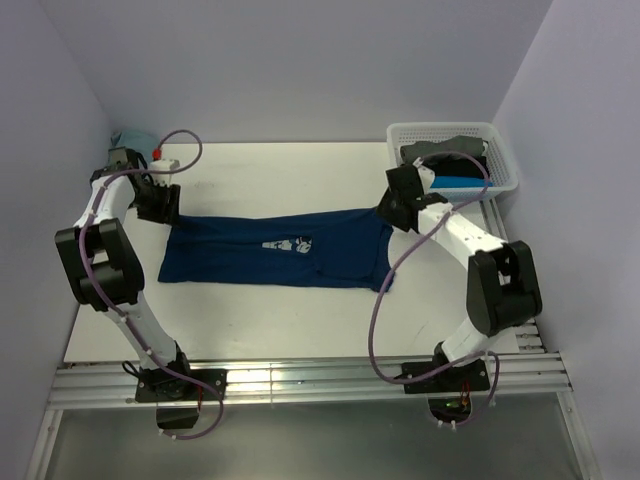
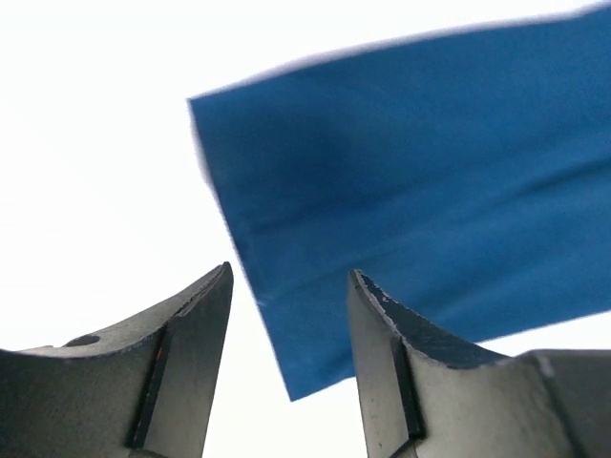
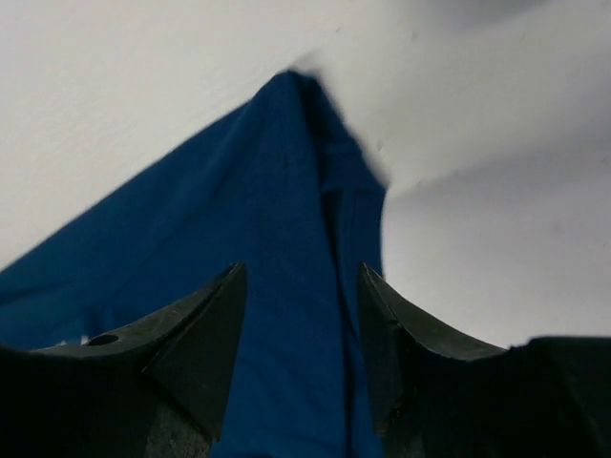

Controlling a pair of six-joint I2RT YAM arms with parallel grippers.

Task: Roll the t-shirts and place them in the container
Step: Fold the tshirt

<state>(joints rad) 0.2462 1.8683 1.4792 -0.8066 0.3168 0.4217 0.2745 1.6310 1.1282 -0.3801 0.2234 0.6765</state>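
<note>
Hovering over one flat navy t-shirt [image 1: 270, 252], both jaws gape empty; one basket [image 1: 441, 126] holds perhaps three more.

White worktop [image 1: 300, 320], matte, evenly lit. Pale lilac back wall [image 1: 300, 60], left wall [image 1: 40, 150] and right wall [image 1: 590, 110] enclose it on three sides. Silver slotted rails [image 1: 320, 378] along near edge. Light diffuse, shadows soft.

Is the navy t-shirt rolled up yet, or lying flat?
Flat, not rolled. The navy t-shirt lies as a long flat band across the table, with no coil at either end.
</note>
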